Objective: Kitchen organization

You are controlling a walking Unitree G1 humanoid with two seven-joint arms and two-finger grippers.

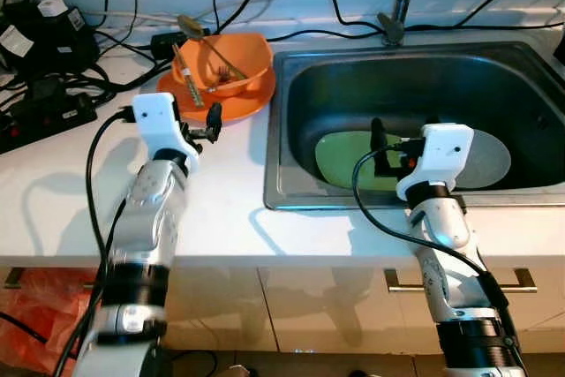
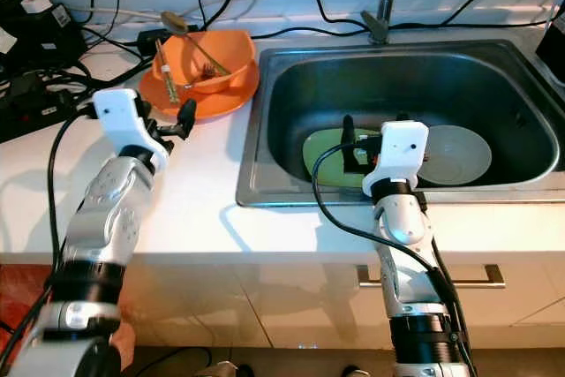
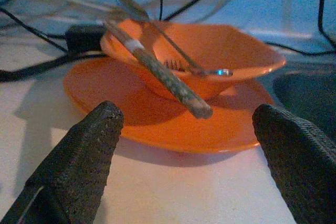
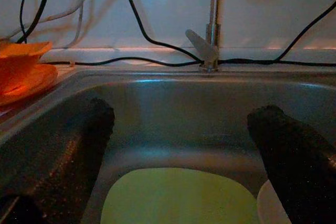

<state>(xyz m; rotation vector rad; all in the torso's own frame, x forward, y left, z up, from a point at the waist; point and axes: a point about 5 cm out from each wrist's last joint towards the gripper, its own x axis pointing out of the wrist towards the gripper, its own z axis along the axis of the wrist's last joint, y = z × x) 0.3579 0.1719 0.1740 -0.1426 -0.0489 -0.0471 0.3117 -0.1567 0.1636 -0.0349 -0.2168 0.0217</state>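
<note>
We see the left gripper [image 3: 184, 145] spread open before the orange plate [image 3: 157, 124]; the right gripper [image 4: 181, 145] gapes over the green plate [image 4: 178, 198] in the sink [image 1: 282, 130].

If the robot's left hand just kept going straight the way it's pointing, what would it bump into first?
Most likely the rim of the orange plate, which lies straight ahead between the open fingers of the left hand. The orange bowl with its utensils sits on the plate just beyond. Depth is hard to judge.
</note>
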